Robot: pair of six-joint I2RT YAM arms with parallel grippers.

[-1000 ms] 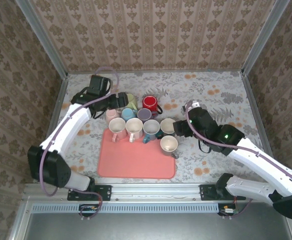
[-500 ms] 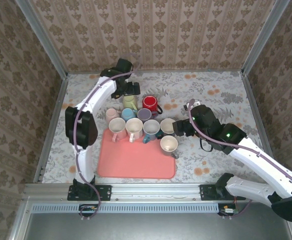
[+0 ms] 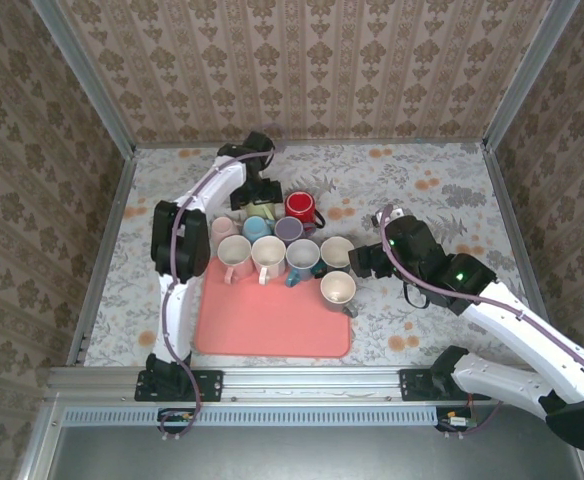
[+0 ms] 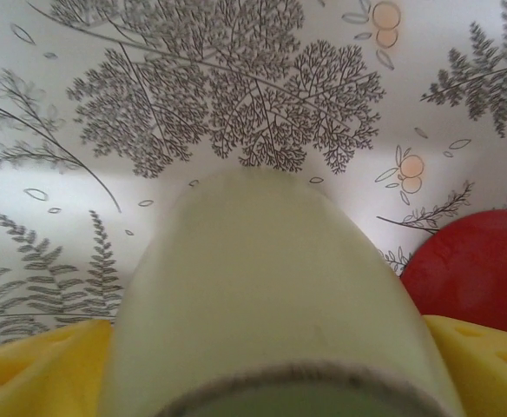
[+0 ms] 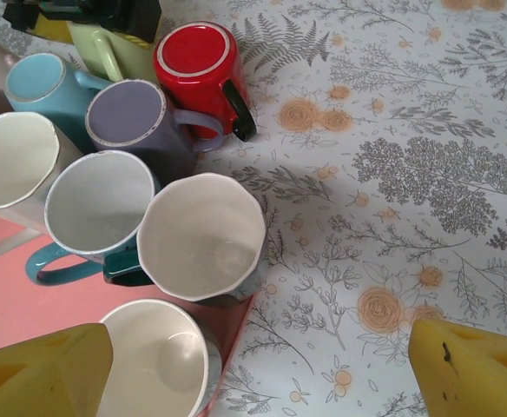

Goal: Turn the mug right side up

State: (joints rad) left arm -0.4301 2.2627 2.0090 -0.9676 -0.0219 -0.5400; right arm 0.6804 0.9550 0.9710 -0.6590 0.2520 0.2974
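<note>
- Top external view: the left arm [image 3: 204, 188] reaches to the far side of the flower-patterned surface [image 3: 432, 180]. The left jaws sit right at the pale green mug [image 3: 260, 208], at the back of a tight cluster of mugs.
- Left wrist view: the pale green mug [image 4: 262, 287] lies between the two yellow fingers [image 4: 28, 369], one on each side. It shows a rough grey rim at the end nearest the lens.
- The left jaws stand wide around that mug. Whether the pads actually press on it, I cannot tell.
- A red mug [image 3: 300, 206] stands just to the right of the green one. The right wrist view shows it base up [image 5: 193, 54], its black handle pointing away from the cluster.
- A purple mug [image 5: 128, 113] and a light blue mug [image 5: 36, 78] also stand base up, side by side, just nearer the arms than the green and red ones.
- Closer still, a row of mugs stands mouth up at the far edge of the pink mat [image 3: 272, 320], among them a white faceted mug [image 5: 200, 234] and a teal mug [image 5: 97, 204] touching it.
- The right arm [image 3: 517, 320] holds the right jaws near the right end of that row. They are spread wide with nothing between them, one yellow finger [image 5: 45, 369] in each lower corner of the right wrist view.
</note>
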